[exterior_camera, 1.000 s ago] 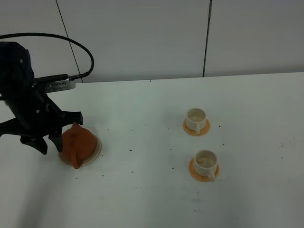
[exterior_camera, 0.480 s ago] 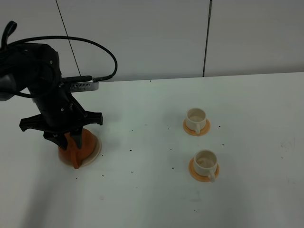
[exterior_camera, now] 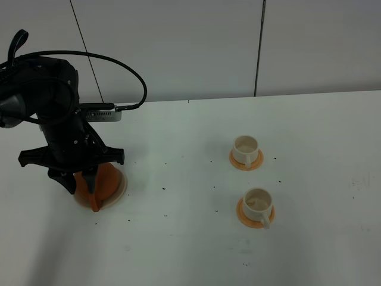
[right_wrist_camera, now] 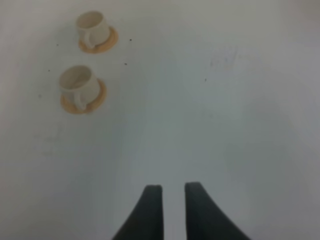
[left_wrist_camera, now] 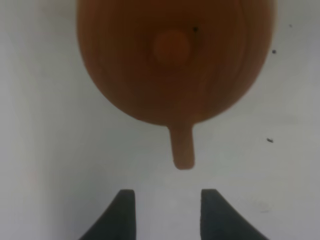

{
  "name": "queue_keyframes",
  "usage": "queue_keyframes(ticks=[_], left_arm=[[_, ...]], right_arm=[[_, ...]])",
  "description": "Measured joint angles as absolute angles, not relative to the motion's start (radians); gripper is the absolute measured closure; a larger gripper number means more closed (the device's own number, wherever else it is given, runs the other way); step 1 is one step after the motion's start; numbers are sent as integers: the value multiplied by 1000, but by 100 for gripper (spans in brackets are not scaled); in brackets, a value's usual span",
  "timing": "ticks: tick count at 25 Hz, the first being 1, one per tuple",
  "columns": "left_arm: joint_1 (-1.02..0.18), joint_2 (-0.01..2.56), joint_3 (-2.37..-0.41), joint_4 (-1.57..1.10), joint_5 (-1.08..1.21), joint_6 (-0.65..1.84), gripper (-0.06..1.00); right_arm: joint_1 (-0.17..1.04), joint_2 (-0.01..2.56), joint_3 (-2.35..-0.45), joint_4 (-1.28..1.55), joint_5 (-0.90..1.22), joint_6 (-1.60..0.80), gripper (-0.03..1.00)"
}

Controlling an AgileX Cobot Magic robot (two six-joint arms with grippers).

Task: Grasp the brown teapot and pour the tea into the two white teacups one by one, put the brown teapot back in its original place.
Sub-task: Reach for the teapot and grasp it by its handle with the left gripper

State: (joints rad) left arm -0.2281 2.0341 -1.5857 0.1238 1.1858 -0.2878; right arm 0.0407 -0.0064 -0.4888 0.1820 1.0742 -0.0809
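Note:
The brown teapot [exterior_camera: 106, 182] sits on its cream plate [exterior_camera: 122, 186] at the left of the table, partly covered by my left arm. My left gripper [exterior_camera: 79, 182] hangs over it, open. In the left wrist view the teapot [left_wrist_camera: 175, 60] fills the far part of the picture. A narrow stub [left_wrist_camera: 183, 147] of it points toward the open left gripper [left_wrist_camera: 167, 215], whose fingers stay clear of it. Two white teacups [exterior_camera: 245, 146] [exterior_camera: 257, 201] stand on orange saucers at the right. The right wrist view shows both cups [right_wrist_camera: 91, 26] [right_wrist_camera: 79, 83] far ahead of my right gripper [right_wrist_camera: 173, 212], whose jaws stand slightly apart and hold nothing. No tea is visible.
A black cable [exterior_camera: 119, 65] loops from the left arm above the table's back edge. Small dark specks [exterior_camera: 164, 189] dot the white tabletop [exterior_camera: 178, 238]. A pale wall [exterior_camera: 178, 47] rises behind the table.
My left arm has swung rightward from beside the teapot to directly above it, covering much of it. The teapot and cups have not moved.

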Motion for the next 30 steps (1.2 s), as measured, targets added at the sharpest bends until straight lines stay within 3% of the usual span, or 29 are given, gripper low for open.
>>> queue_keyframes(ticks=[30], left_arm=[[-230, 2084, -1586, 103, 1165, -316, 54]], right_arm=[[41, -6, -489, 182, 1074, -80, 82]])
